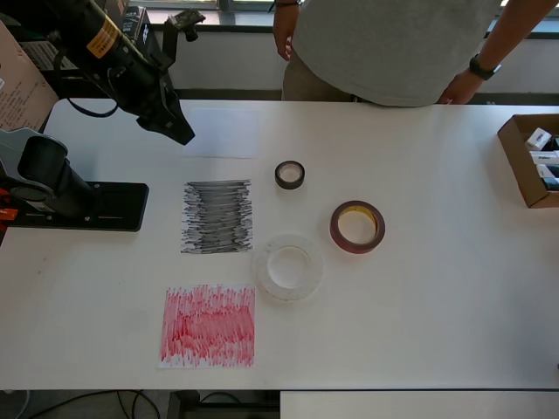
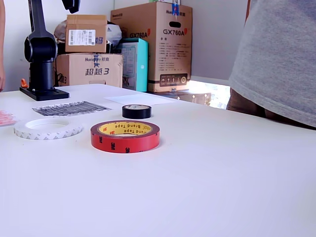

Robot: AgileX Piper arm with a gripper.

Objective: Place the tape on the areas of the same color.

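Observation:
Three tape rolls lie flat on the white table (image 1: pixel 437 305). The small black tape (image 1: pixel 278 175) (image 2: pixel 137 112) is farthest back, the dark-red tape (image 1: pixel 335 229) (image 2: pixel 125 142) with a yellowish core sits to its right in the overhead view, and the translucent white tape (image 1: pixel 262 269) (image 2: pixel 48 132) lies nearest the patches. Left of them in the overhead view are the plain white sheet (image 1: pixel 220 133) (image 2: pixel 140 98), the black scribbled area (image 1: pixel 217 216) (image 2: pixel 71 107) and the red scribbled area (image 1: pixel 208 326) (image 2: pixel 4 117). My gripper (image 1: pixel 182 133) hangs above the white sheet's left edge, fingers drawn to one tip, holding nothing.
The arm's black base (image 1: pixel 79 201) (image 2: pixel 42 54) stands at the overhead view's left. An open cardboard box (image 1: pixel 530 161) sits at the right edge. A person in grey (image 1: pixel 393 44) stands at the far side. Cartons (image 2: pixel 153 44) are stacked behind the table.

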